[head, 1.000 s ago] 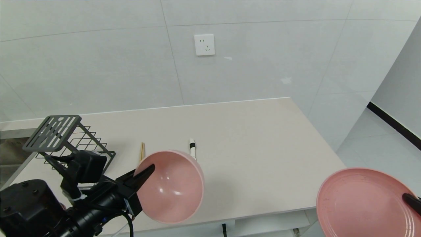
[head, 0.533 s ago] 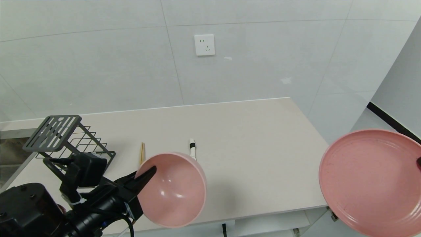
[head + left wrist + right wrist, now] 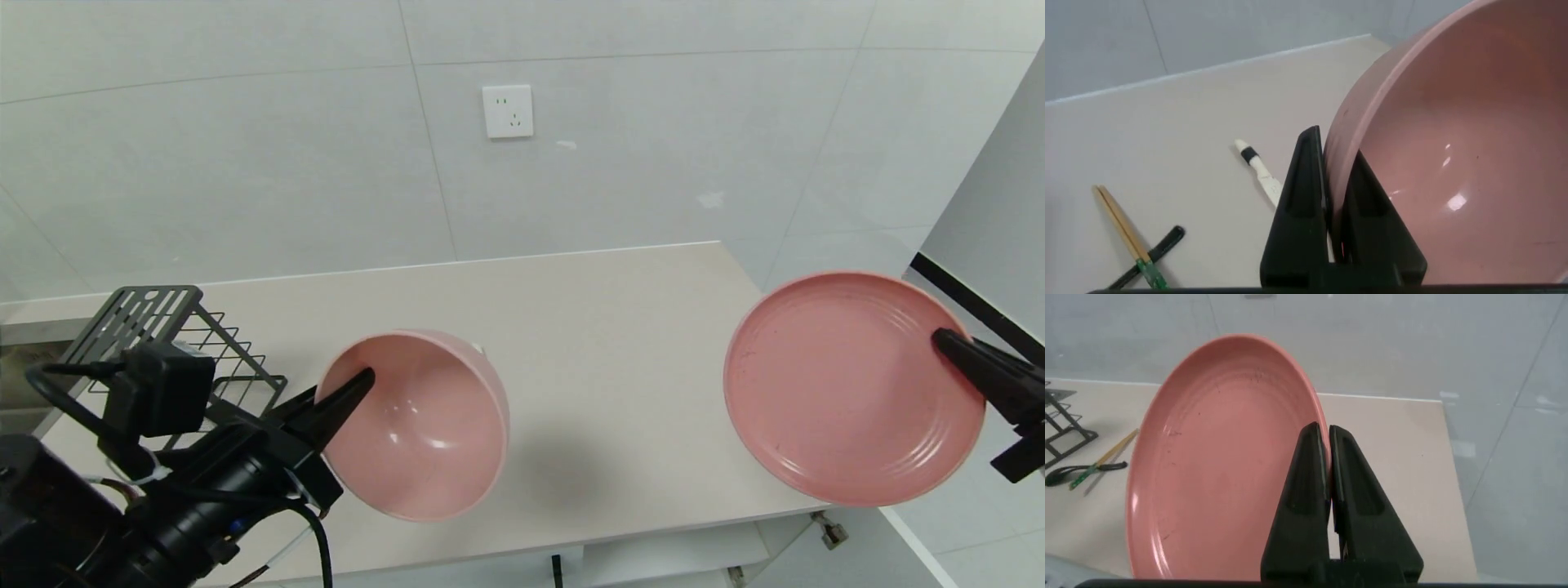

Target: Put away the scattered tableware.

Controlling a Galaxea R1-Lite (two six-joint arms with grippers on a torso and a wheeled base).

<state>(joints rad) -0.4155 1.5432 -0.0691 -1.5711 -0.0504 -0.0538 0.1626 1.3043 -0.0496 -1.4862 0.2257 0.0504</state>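
Observation:
My left gripper point(image 3: 359, 384) is shut on the rim of a pink bowl point(image 3: 424, 433), held tilted above the table's front left. In the left wrist view its jaws point(image 3: 1327, 139) pinch the bowl's wall point(image 3: 1454, 147). Under it on the table lie wooden chopsticks point(image 3: 1123, 233), a black-handled utensil point(image 3: 1151, 257) and a white utensil with a black band point(image 3: 1257, 167). My right gripper point(image 3: 943, 336) is shut on the edge of a pink plate point(image 3: 841, 384), held tilted over the table's right edge. The right wrist view shows the plate point(image 3: 1217, 457) clamped on edge by that gripper point(image 3: 1323, 433).
A black wire rack point(image 3: 155, 327) stands at the table's left end, just behind my left arm. The beige table point(image 3: 612, 327) runs back to a tiled wall with a socket point(image 3: 507, 111). Past the table's right edge is open floor.
The right arm has carried the plate up and to the left, from below the table's corner to over its right edge. The left arm has lifted the bowl a little, up and back.

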